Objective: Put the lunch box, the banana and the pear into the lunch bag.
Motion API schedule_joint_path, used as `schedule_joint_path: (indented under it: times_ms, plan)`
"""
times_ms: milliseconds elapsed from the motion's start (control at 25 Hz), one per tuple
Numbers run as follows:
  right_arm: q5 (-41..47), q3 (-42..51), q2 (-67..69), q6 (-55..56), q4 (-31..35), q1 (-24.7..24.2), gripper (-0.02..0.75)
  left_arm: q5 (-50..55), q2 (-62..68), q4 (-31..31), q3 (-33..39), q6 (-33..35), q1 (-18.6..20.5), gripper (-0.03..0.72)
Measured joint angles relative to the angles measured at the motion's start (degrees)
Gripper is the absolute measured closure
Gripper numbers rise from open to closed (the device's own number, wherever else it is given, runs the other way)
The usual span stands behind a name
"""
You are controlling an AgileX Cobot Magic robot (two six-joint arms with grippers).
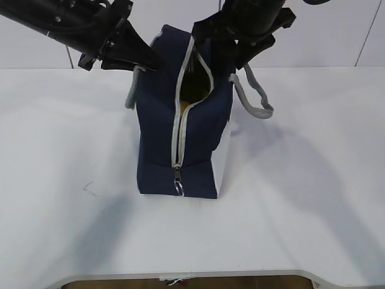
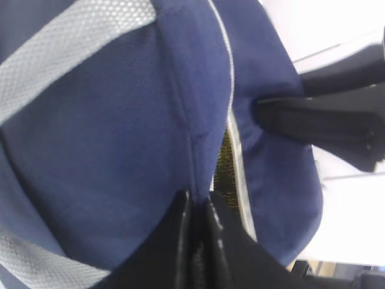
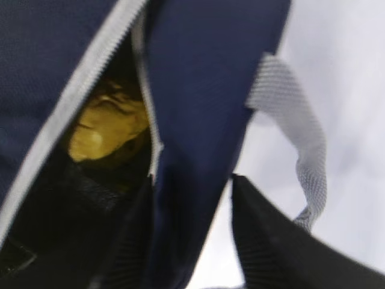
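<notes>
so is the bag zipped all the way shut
No, the bag's zipper gapes open along the top, with something yellow showing inside.

- Exterior view: slanted down from the front, mid-distance, facing the lunch bag (image 1: pixel 183 120).
- Wrist views: very close, either side; both share its zipper opening (image 2: pixel 228 162).

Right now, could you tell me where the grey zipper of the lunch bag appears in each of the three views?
Exterior view: the zipper runs down the bag's near face, centre, partly open at the top.
Left wrist view: a pale strip right of centre.
Right wrist view: a diagonal grey band at upper left.
Shared landmark: the yellow item inside the opening.
</notes>
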Motion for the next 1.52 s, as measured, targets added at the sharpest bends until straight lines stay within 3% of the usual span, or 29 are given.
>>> schedule_joint_path:
  times_ms: [40,120,200,320,680,1200,1520]
  plan:
    - [0.0,0.0,0.0,0.0,0.7,0.0,0.339,0.3,0.0,0.0,0.0,0.0,0.0,0.58]
    - [-0.1,0.0,0.0,0.0,2.0,0.0,0.253,1.3,0.0,0.0,0.0,0.0,0.0,0.48]
    - [-0.1,0.0,-0.2,0.0,3.4,0.0,0.222,2.5,0.0,0.0,0.0,0.0,0.0,0.377]
    - [-0.1,0.0,-1.4,0.1,6.4,0.0,0.206,4.6,0.0,0.0,-0.1,-0.1,0.9,0.315]
    - [-0.1,0.0,-7.6,0.3,11.8,0.0,0.204,7.6,-0.4,2.0,-3.6,-2.7,3.3,0.3]
    - [0.1,4.8,-13.7,0.3,14.6,0.0,0.251,8.5,-7.2,23.8,-5.2,-12.0,3.1,0.337]
    - [0.1,5.0,-14.2,0.0,13.4,0.0,0.265,9.7,-14.6,37.4,-5.6,-14.8,-0.4,0.339]
